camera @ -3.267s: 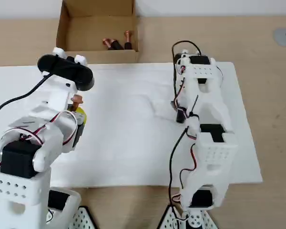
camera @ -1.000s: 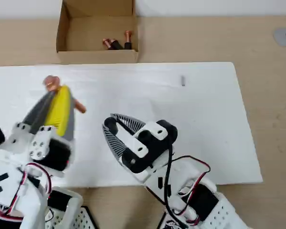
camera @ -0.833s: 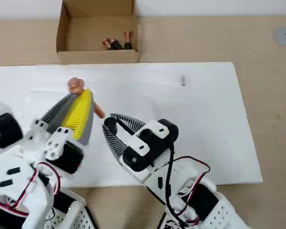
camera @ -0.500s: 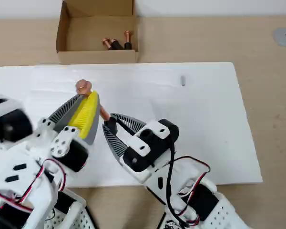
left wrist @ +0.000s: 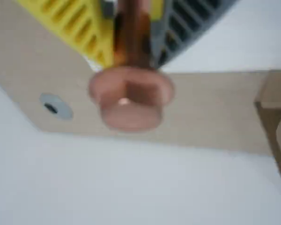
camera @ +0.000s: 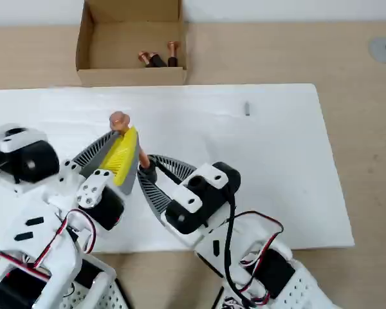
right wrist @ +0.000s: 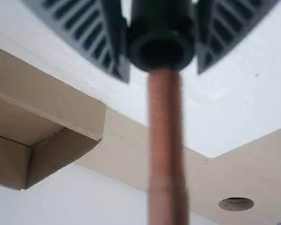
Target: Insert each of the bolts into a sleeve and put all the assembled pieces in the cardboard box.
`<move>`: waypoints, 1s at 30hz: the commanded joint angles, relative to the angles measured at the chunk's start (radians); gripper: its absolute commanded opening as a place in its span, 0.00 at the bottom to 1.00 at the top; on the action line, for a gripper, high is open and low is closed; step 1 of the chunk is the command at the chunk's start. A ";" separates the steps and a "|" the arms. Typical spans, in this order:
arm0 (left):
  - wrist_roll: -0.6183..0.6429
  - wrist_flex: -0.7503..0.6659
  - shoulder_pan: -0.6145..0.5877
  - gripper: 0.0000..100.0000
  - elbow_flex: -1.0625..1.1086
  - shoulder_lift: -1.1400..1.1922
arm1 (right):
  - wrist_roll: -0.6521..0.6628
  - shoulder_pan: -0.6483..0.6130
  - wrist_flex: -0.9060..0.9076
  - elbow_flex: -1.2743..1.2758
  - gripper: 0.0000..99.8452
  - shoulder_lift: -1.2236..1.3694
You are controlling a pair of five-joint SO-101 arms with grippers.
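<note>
My left gripper point(camera: 125, 134), with one yellow and one grey finger, is shut on a copper bolt point(camera: 119, 120) over the white mat's left half. The bolt's flanged head point(left wrist: 130, 96) points away from the fingers in the left wrist view. My right gripper point(camera: 148, 168), grey-fingered, is shut on a black sleeve point(camera: 147, 172) just right of the left one. The bolt's shaft point(right wrist: 165, 150) lines up with the sleeve point(right wrist: 161, 44) and its tip sits at the sleeve's bore. The cardboard box point(camera: 132, 77) stands at the back left and holds several assembled pieces point(camera: 157, 58).
A white mat point(camera: 264, 161) covers most of the wooden table. A tiny dark piece point(camera: 247, 109) lies on the mat's far right part. A grey disc point(camera: 383, 48) sits on the table at the back right. The box's corner point(right wrist: 37, 140) shows beyond the sleeve.
My left gripper has swung right with the bolt until the bolt's tip meets the sleeve in my right gripper. The right gripper has stayed nearly still over the last second.
</note>
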 commanded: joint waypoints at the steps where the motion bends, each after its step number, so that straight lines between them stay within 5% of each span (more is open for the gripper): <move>1: 0.002 0.005 0.011 0.01 -0.006 -0.002 | -0.008 -0.012 -0.020 -0.054 0.01 -0.013; 24: -0.110 -0.003 0.017 0.01 0.046 -0.002 | -0.008 -0.012 -0.020 -0.071 0.01 -0.012; 30: -0.152 0.018 0.121 0.01 0.057 -0.002 | -0.008 -0.010 -0.020 -0.065 0.01 -0.012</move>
